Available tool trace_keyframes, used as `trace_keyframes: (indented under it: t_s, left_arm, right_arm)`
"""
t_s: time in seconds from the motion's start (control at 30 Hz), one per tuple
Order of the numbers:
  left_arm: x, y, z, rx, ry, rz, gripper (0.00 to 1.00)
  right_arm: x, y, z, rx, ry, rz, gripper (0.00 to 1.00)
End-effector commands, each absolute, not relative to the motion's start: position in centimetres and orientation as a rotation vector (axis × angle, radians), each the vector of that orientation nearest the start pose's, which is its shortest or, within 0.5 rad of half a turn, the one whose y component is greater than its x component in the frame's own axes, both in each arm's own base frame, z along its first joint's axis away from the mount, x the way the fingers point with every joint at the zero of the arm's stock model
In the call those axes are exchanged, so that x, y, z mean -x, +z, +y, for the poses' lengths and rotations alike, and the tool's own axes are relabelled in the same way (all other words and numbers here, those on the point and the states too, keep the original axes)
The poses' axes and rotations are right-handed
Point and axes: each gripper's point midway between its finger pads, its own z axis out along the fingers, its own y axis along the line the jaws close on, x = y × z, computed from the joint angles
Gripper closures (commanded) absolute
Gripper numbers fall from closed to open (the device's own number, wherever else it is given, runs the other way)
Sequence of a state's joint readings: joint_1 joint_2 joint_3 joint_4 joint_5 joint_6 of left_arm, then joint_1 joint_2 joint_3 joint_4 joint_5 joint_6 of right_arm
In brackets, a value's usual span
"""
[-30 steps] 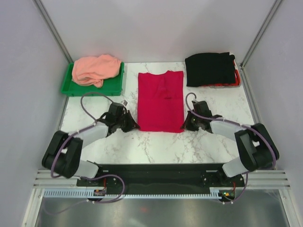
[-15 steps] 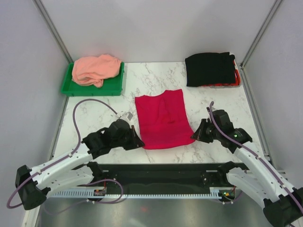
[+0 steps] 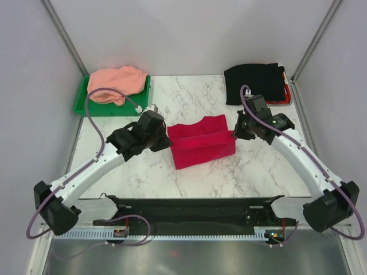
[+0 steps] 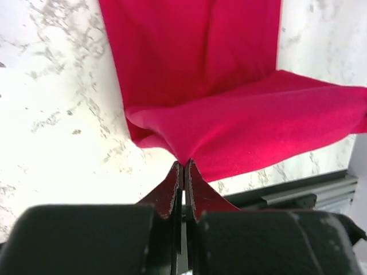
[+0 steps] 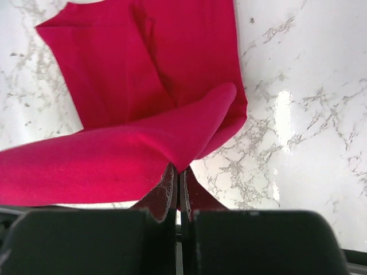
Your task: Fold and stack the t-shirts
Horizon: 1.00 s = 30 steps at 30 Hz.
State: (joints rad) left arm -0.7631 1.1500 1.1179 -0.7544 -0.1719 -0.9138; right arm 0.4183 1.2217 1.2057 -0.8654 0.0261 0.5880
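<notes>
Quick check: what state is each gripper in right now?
Left gripper: closed, pinching one lifted corner of the crimson-red cloth t-shirt.
Right gripper: closed, pinching the other lifted corner of the same t-shirt.

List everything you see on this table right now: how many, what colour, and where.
red t-shirt: one, crimson, table centre, one edge lifted over the part lying flat
pink t-shirt: one, salmon, bunched in the tray, far left
black t-shirt: one, black, folded, far right corner, with a red edge showing beneath it
tray: one, green, far left corner
table: one, white marble pattern
left gripper: one, black, shut on the red t-shirt's left corner
right gripper: one, black, shut on its right corner
</notes>
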Motion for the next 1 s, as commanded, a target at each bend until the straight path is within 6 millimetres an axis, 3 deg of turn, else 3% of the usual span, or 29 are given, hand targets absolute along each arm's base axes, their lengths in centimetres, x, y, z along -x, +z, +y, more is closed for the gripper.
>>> trace_keyframes:
  t_s: [0.0,0.17,0.23,0.27,0.47,0.5,0.57,0.6,0.63,0.67,0.7,0.73,0.77,0.83,0.87,0.9,0.93,0.97]
  left_arm:
    - [-25.6,21.3,-21.5,0.226,-0.56,2.404,0.98]
    - [-29.0,19.5,-21.1,0.27,-0.526,2.441,0.98]
    - [-30.2,19.4,-20.9,0.278,-0.54,2.438,0.98]
    - [-30.7,18.4,-20.8,0.276,-0.523,2.46,0.98]
    - [-34.7,16.1,-19.5,0.309,-0.48,2.497,0.98]
    - [-35.5,14.3,-19.4,0.321,-0.449,2.538,0.98]
    - [-37.4,13.4,-19.1,0.338,-0.456,2.552,0.98]
    - [-38.7,11.8,-19.3,0.339,-0.436,2.585,0.98]
    - [-39.9,10.5,-18.9,0.356,-0.425,2.604,0.96]
    - [-40.7,9.4,-19.0,0.357,-0.419,2.624,0.92]
    - [-42.5,9.6,-19.5,0.356,-0.437,2.608,0.83]
    - [-43.1,5.4,-19.7,0.37,-0.425,2.697,0.55]
    - [-44.0,4.4,-19.7,0.38,-0.45,2.715,0.01]
    - [-45.0,4.1,-20.7,0.369,-0.514,2.734,0.0]
    - [-45.3,4.9,-20.8,0.364,-0.518,2.714,0.0]
    - [-45.3,5.5,-20.6,0.361,-0.505,2.699,0.0]
    - [-45.3,6.4,-20.4,0.358,-0.506,2.677,0.0]
    - [-45.3,8.8,-20.5,0.333,-0.531,2.63,0.0]
  right_arm:
    - [-30.5,20.7,12.9,-0.208,0.282,2.447,1.0]
    - [-33.9,19.9,13.6,-0.199,0.283,2.452,1.0]
    - [-35.2,18.7,13.8,-0.196,0.275,2.476,1.0]
    - [-35.8,18.8,14.1,-0.192,0.279,2.471,1.0]
    - [-40.4,15.4,14.6,-0.215,0.254,2.522,1.0]
    - [-41.1,13.3,14.8,-0.217,0.234,2.566,1.0]
    - [-43.2,12.8,15.3,-0.223,0.245,2.56,1.0]
    - [-44.0,10.3,15.5,-0.233,0.233,2.607,0.93]
    - [-45.6,10.6,15.9,-0.244,0.249,2.585,0.85]
    - [-46.4,9.9,16.0,-0.254,0.252,2.593,0.68]
    - [-47.2,7.2,16.0,-0.257,0.225,2.632,0.03]
    - [-48.3,6.6,15.7,-0.263,0.186,2.617,0.02]
    - [-49.5,6.9,16.0,-0.265,0.204,2.597,0.02]
    - [-49.0,5.6,15.5,-0.288,0.198,2.615,0.02]
    - [-48.5,5.7,15.4,-0.3,0.202,2.6,0.02]
    - [-48.3,8.5,15.1,-0.302,0.234,2.526,0.02]
    - [-48.5,9.4,15.1,-0.295,0.25,2.465,0.02]
    - [-46.7,9.7,14.2,-0.3,0.244,2.461,0.02]
